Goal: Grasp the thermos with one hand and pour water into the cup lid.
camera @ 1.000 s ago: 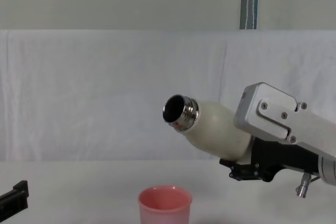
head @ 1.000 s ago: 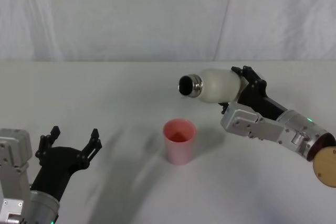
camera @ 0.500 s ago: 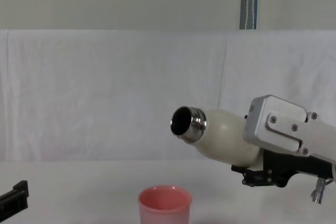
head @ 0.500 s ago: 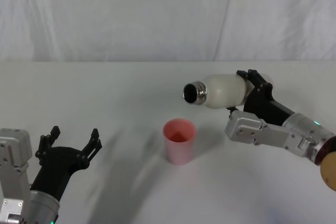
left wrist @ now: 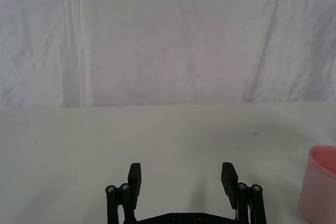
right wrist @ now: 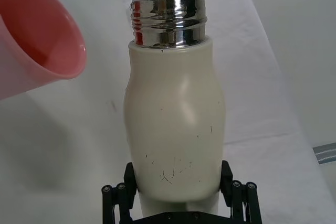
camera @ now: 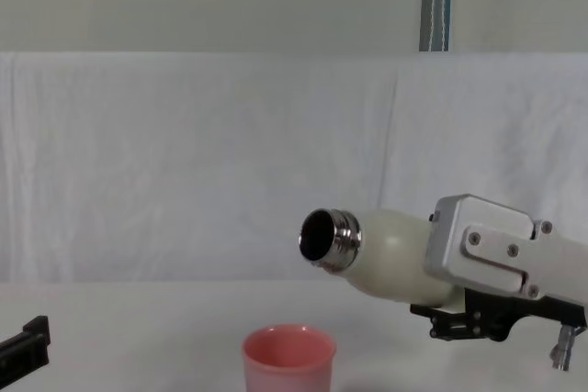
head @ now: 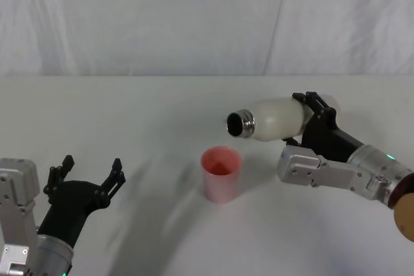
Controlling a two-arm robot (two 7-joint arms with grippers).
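My right gripper [head: 312,116] is shut on the cream-white thermos [head: 270,119], which lies tipped nearly on its side above the table. Its open steel neck [head: 240,124] points left, a little above and to the right of the pink cup lid. The chest view shows the thermos [camera: 381,254] held higher than the cup lid. Seen from the right wrist, the thermos [right wrist: 175,129] fills the space between the fingers [right wrist: 239,205], with the cup lid beyond its neck. My left gripper [head: 88,178] rests open at the near left, also the left gripper [left wrist: 182,179] in its wrist view.
The table [head: 129,114] has a bare white top, and a white cloth backdrop [head: 194,17] hangs behind it. A round wooden disc [head: 404,214] sits at the right arm's end near the view's edge.
The right gripper has lowered the thermos and drawn it slightly right, tipping its neck further down toward the cup lid. The left gripper has stayed still.
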